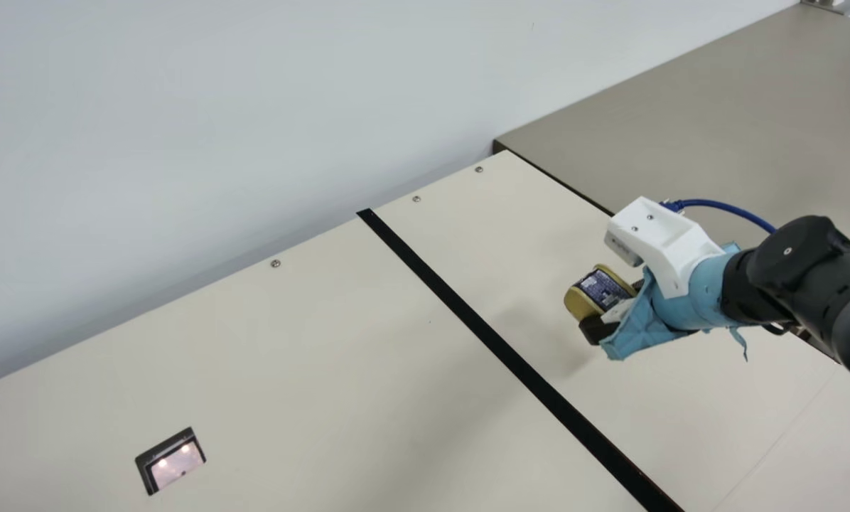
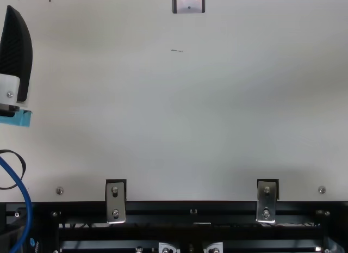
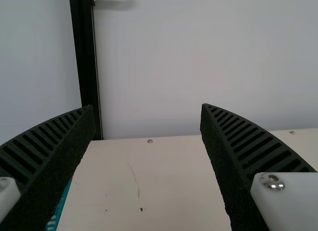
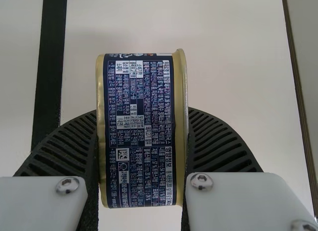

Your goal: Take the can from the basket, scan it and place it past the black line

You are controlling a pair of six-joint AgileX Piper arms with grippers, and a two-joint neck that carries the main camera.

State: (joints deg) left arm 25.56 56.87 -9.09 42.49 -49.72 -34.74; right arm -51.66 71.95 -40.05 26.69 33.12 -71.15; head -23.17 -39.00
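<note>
The jaws of my right gripper [image 1: 613, 306] are clenched around the can [image 1: 601, 287], one on each side. I've got it over the bench [image 1: 311, 334], to the right of the black line [image 1: 467, 313]; the lit window [image 1: 176, 466] lies left of that line. My left gripper [image 2: 16, 57], at the top view's left edge, has its jaws spread apart.

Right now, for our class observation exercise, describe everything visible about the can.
The can is short, with metallic-looking gold ends and a dark blue wrap covered in small pale print. My right gripper holds it by its two ends between ribbed fingers, apparently raised off the table, right of the black line in the main view.
</note>
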